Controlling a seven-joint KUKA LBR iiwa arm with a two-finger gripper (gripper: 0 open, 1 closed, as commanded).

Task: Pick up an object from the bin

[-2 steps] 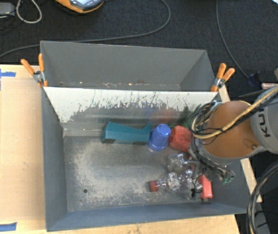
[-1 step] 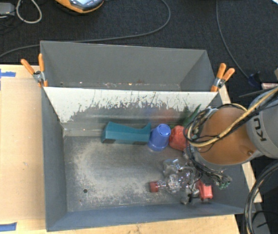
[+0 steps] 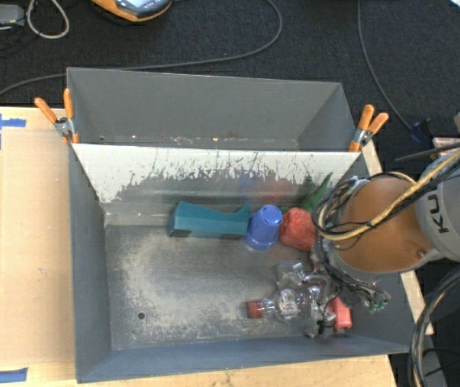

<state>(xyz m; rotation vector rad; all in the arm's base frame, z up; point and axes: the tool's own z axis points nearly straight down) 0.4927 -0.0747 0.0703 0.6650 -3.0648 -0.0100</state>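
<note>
Grasping looks in hand: your gripper (image 3: 307, 297) sits low by a red piece (image 3: 254, 308). Parted or clamped you cannot tell; check first.

— Where is the gripper (image 3: 307, 301)?
— Down in the lower right corner of the bin (image 3: 89, 280), with a small red piece (image 3: 255, 308) just left of it and a pink-red block (image 3: 343, 317) just right.
— And further back?
— A teal block (image 3: 206, 218) lies along the back wall. A blue cup (image 3: 264, 226) sits against its right end, then a red lump (image 3: 297, 228), with something green (image 3: 320, 189) behind.
</note>
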